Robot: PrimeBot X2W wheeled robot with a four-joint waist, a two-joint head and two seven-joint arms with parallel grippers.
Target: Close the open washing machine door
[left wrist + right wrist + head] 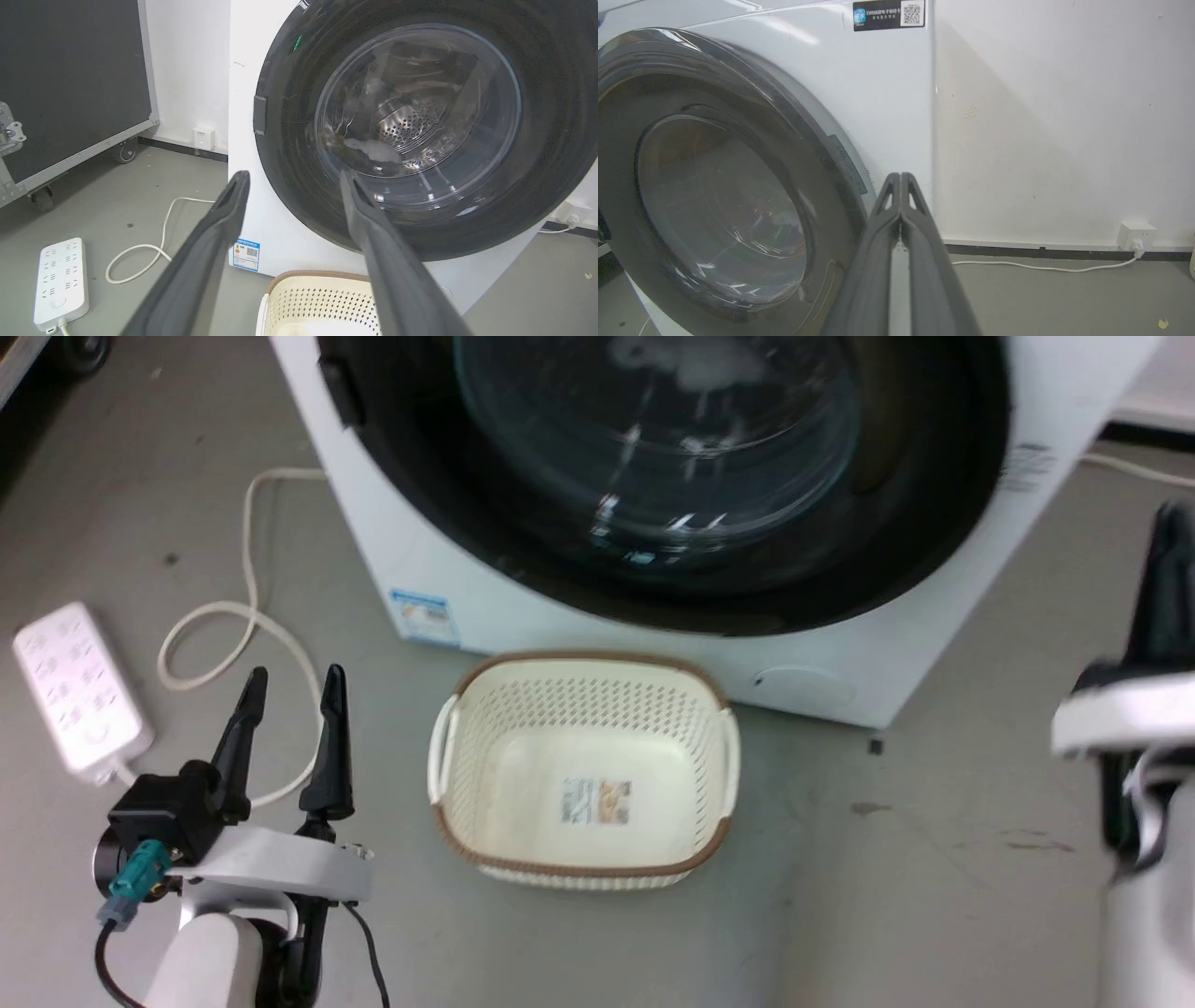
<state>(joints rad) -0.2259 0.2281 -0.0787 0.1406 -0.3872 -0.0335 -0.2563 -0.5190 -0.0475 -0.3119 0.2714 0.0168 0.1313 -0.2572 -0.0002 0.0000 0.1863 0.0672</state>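
Grey floor is running up to the machine, whose door is lying seemingly flush against it, so closing is looking done. Left pincer is gaping empty; right pincer is sitting shut, empty.

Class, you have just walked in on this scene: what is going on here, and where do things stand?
A two-armed robot faces a white machine standing on the floor. The washing machine door, round and black, lies against the machine's front, shut or close to it; whether it has latched cannot be told. The right gripper, fingers pressed together and holding nothing, is near the door's right side. The left gripper is open and empty, above the floor to the left of an empty cream basket.
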